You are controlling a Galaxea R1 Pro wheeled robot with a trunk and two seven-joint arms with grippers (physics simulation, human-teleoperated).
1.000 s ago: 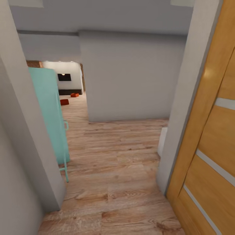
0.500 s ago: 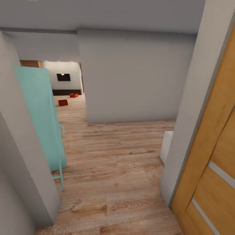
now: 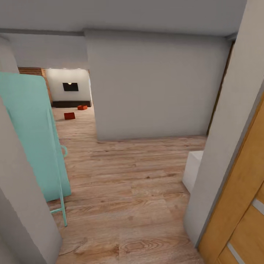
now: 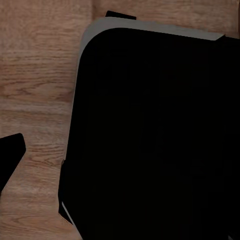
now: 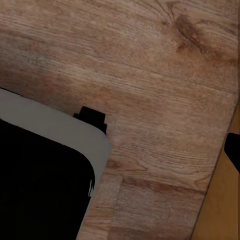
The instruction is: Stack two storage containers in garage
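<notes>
Two small orange-red storage containers sit far off on the wood-plank floor of the living room, one nearer (image 3: 69,116) and one farther back (image 3: 82,107), seen through the passage at the left. A wall TV (image 3: 70,87) and a low dark cabinet (image 3: 71,103) stand behind them. In the left wrist view one dark fingertip (image 4: 10,155) sits at the picture's edge beside my black base (image 4: 155,140). The right wrist view has a dark fingertip (image 5: 234,150) at its edge over the honey-coloured door. Nothing is held by either gripper.
A teal panel with a thin frame (image 3: 33,135) leans at the left beside a grey wall corner (image 3: 22,205). A grey wall block (image 3: 154,84) fills the middle. A white box (image 3: 192,170) and a honey-coloured wooden door (image 3: 238,205) stand at the right.
The camera has moved forward: the wooden door slid toward the right edge and the teal panel looms larger. The two containers have stayed in place.
</notes>
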